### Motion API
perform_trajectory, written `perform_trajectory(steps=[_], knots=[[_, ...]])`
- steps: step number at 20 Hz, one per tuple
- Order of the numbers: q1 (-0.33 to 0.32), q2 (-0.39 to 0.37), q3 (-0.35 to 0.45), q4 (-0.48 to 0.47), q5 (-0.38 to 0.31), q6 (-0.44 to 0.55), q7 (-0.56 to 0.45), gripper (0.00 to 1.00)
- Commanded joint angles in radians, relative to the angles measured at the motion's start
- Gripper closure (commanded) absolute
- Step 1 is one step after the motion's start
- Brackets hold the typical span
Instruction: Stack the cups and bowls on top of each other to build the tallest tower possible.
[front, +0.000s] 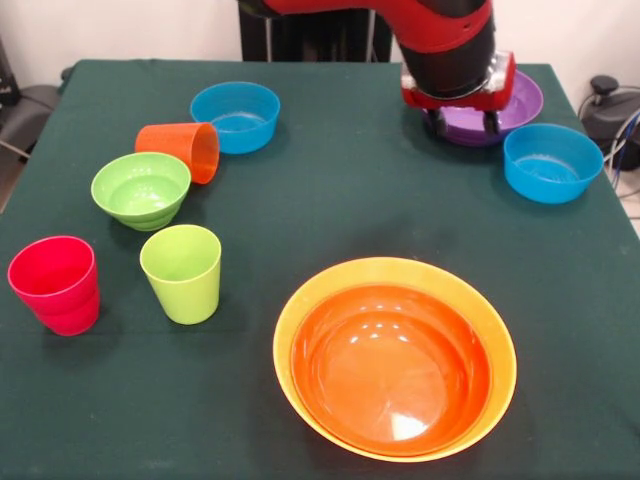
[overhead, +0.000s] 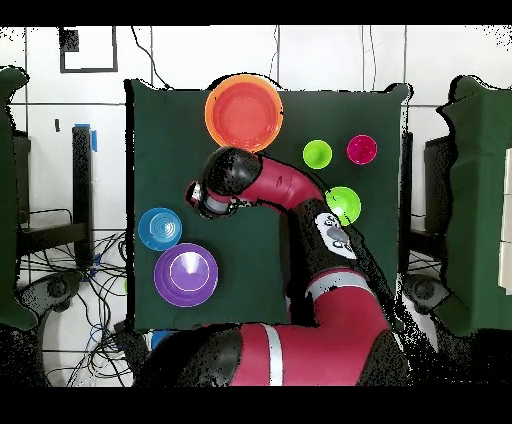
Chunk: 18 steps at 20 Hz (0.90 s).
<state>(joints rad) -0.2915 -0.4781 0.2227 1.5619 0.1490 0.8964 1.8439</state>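
My gripper (front: 462, 124) hangs open and empty at the back right, in front of the wide purple bowl (front: 515, 100). In the overhead view my wrist (overhead: 213, 188) is clear of the purple bowl (overhead: 186, 274). It sits between a small blue bowl (overhead: 160, 228) and the big yellow-orange bowl (overhead: 211, 96). The red-orange bowl (front: 390, 365) nests in the yellow-orange bowl (front: 395, 272). The orange cup (front: 182, 149) lies on its side. The lime green cup (front: 182, 272) and the pinkish red cup (front: 56, 284) stand upright. The small green bowl (front: 141, 188) stands behind them. The big pink bowl is out of view.
One small blue bowl (front: 552, 162) stands at the right edge next to the purple bowl, the other (front: 236, 116) at the back left by the orange cup. The dark green table (front: 330, 200) has open cloth in its middle. Cables lie beyond the table's right side.
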Motion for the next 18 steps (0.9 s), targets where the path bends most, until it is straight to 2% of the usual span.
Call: perform_trajectory(steps=[1,10,18], knots=[[0.047,0.004,0.070,0.081,-0.029,-0.120,0.054,0.00],[0.085,-0.032,0.058,0.087,-0.011,-0.098,0.077,0.00],[0.094,0.033,0.048,0.064,-0.028,-0.175,0.067,0.00]])
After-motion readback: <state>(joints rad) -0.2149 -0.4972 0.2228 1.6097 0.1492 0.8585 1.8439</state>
